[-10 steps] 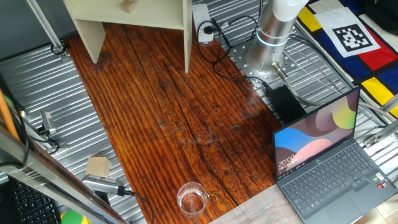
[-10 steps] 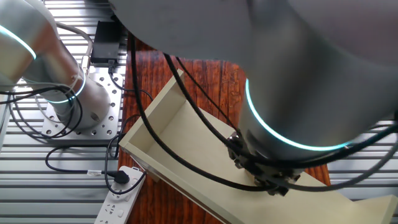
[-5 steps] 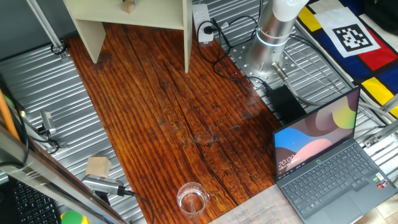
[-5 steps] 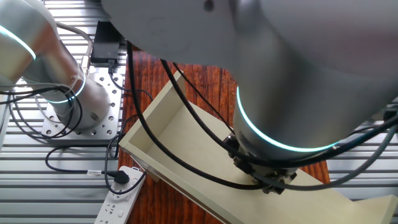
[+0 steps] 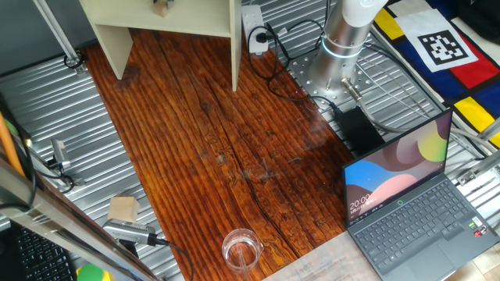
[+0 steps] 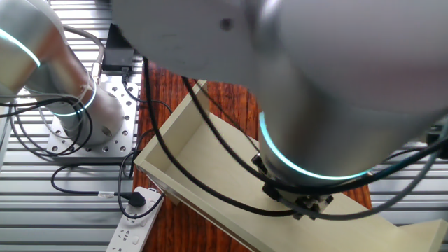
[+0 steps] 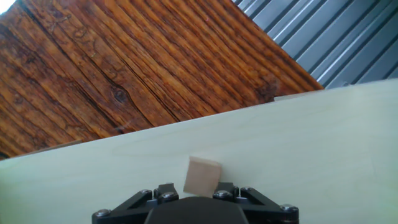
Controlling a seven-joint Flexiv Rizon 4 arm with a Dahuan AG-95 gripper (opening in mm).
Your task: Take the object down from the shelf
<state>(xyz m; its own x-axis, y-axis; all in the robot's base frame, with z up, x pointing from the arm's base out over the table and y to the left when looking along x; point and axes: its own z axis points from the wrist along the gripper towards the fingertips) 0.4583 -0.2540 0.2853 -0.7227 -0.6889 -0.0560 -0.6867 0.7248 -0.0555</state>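
The object, a tiny light-tan wooden cube (image 7: 202, 175), rests on the horizontal board of the cream-beige shelf (image 7: 280, 143). In the hand view it sits between my gripper's (image 7: 196, 190) two dark fingers; the right finger is against it and the left shows a small gap. The gripper looks open around it. In one fixed view the cube (image 5: 161, 9) is at the top edge on the shelf (image 5: 195, 16). In the other fixed view the arm's grey body (image 6: 336, 84) hides the cube and part of the shelf (image 6: 203, 161).
The wooden tabletop (image 5: 234, 156) lies below the shelf. An open laptop (image 5: 406, 211) stands front right, a glass (image 5: 241, 248) at the front edge, a flat pale wooden square (image 5: 123, 208) front left. A power strip (image 5: 254, 27) and cables lie by the arm base (image 5: 344, 39).
The arm's body has shifted left and lower in the other fixed view. The cube has not moved.
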